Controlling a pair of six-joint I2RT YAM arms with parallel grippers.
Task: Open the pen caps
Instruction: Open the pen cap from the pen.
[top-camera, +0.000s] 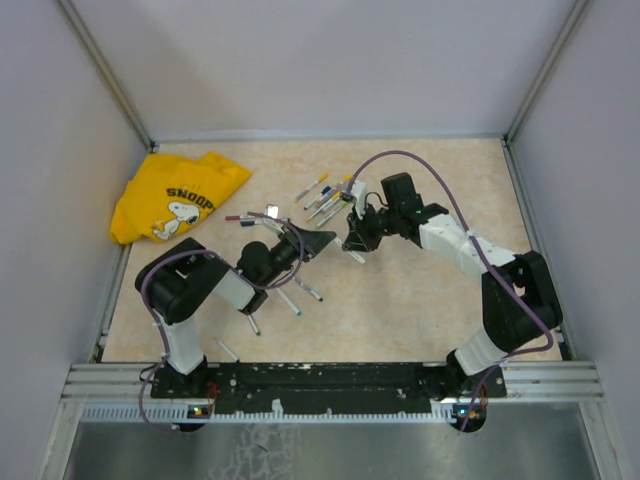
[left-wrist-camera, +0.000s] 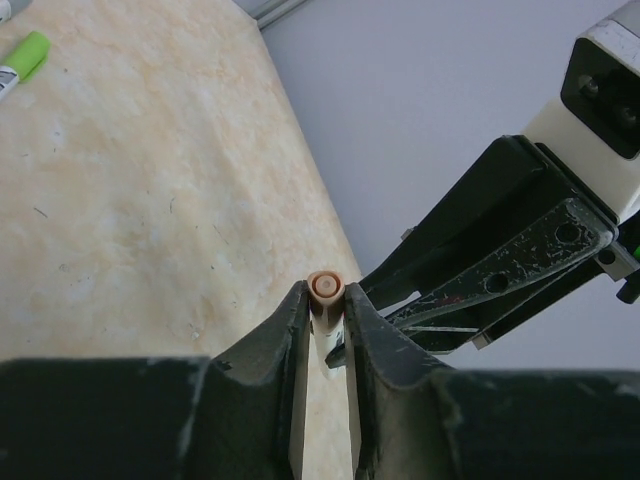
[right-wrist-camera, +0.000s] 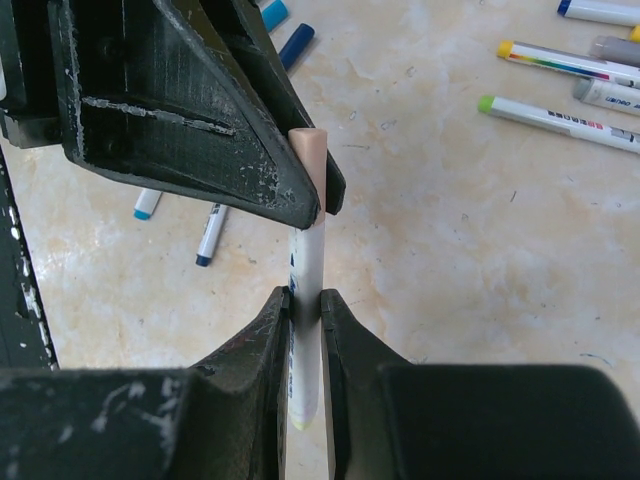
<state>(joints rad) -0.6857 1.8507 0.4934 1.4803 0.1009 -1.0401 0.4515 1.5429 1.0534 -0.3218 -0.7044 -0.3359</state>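
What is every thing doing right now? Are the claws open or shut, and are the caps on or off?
Left gripper: shut on the peach cap.
Right gripper: shut on the white pen barrel.
Peach cap: on its pen, not pulled off yet.
White pen barrel: held in the air between both grippers.
Green-capped pen: lying flat, cap on.
Yellow-capped pen: lying flat, cap on.
Yellow shirt: crumpled.

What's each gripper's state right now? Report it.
Left gripper: closed on the peach cap.
Right gripper: closed on the white pen barrel.
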